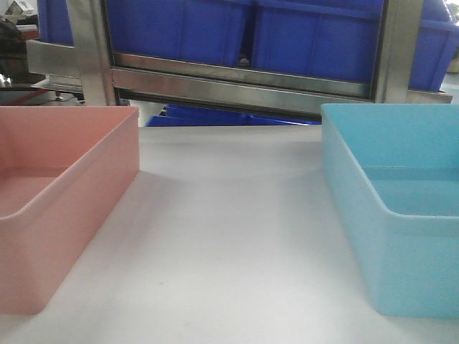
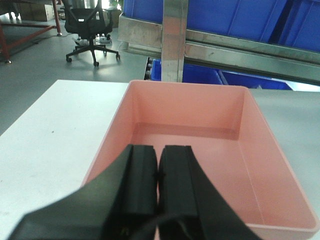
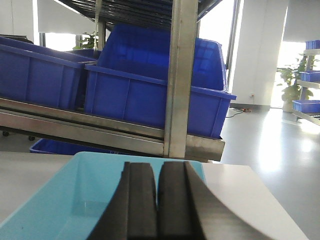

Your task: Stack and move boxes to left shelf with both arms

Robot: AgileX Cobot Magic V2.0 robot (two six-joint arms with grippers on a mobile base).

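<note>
Shows, nearest the lens in the left wrist view, the left gripper [image 2: 158,150], jaws drawn together to a thin slit with nothing between them, hanging over the near rim of the salmon pink box [image 2: 190,105]; gives no means of telling whether gripper and rim touch. Shows likewise, in the right wrist view, the right gripper [image 3: 156,167], jaws narrowed to the same slit and empty, over the near end of the light sky blue box [image 3: 60,200]. Places both boxes, in the front view, flat on the white table [image 1: 229,236]: pink at the left edge of the picture, blue at the right, well apart, bare tabletop between, open tops up, nothing visible inside either. Sets just behind the table the steel shelf rack [image 1: 244,79] with its flat front bar, loaded with deep-blue bins [image 1: 215,29]; does not make plain which level serves as the left shelf. Includes an office chair [image 2: 87,25] on the floor beyond the table. Reads, as a judgement, as the very start of the task: no box gripped, none lifted, no stacking done, nothing on the shelf. Leaves everything to do: opening the jaws, taking a rim, nesting one box in the other, then carrying the stack with both arms to the left shelf.
</note>
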